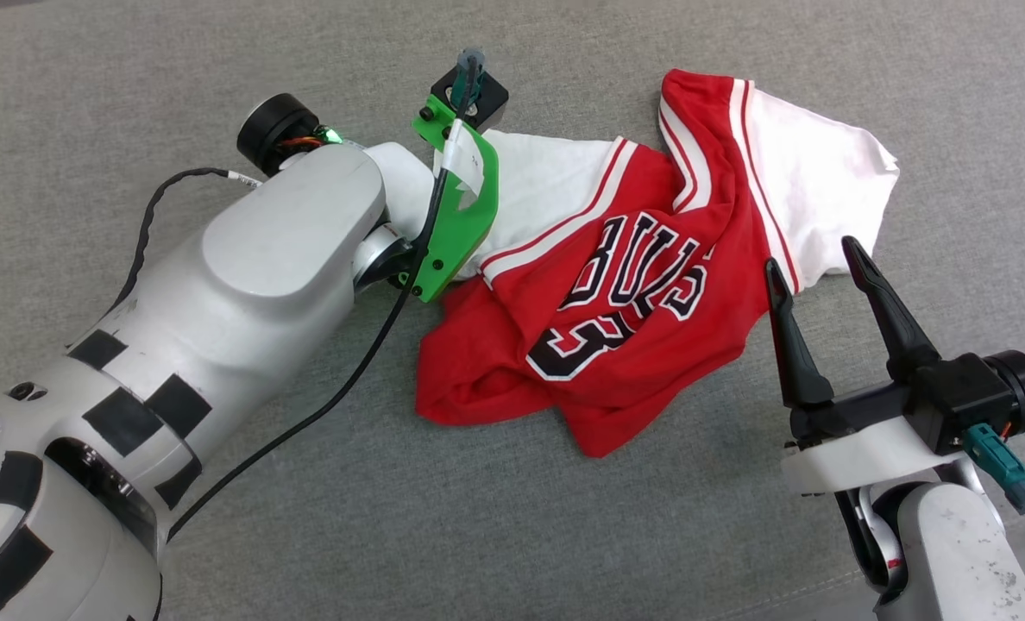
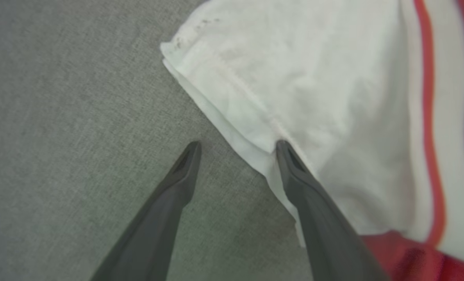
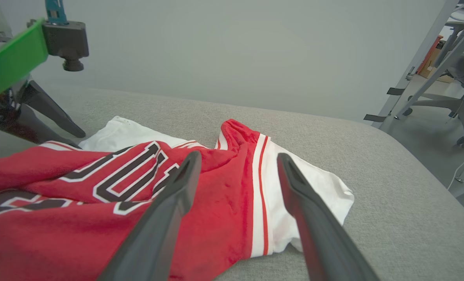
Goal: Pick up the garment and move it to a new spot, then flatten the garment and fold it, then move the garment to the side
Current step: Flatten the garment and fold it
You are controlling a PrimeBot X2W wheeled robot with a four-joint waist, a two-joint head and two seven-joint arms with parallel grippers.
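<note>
head: garment crumpled on grey fabric surface; right pincer apart, over one white sleeve
left wrist: left pincer apart, one finger on other sleeve's hem, nothing clamped
right wrist: fingers straddle sleeve seam, no grip
step: likely first pick-up
next: lower, clamp sleeve with left pincer only
</note>
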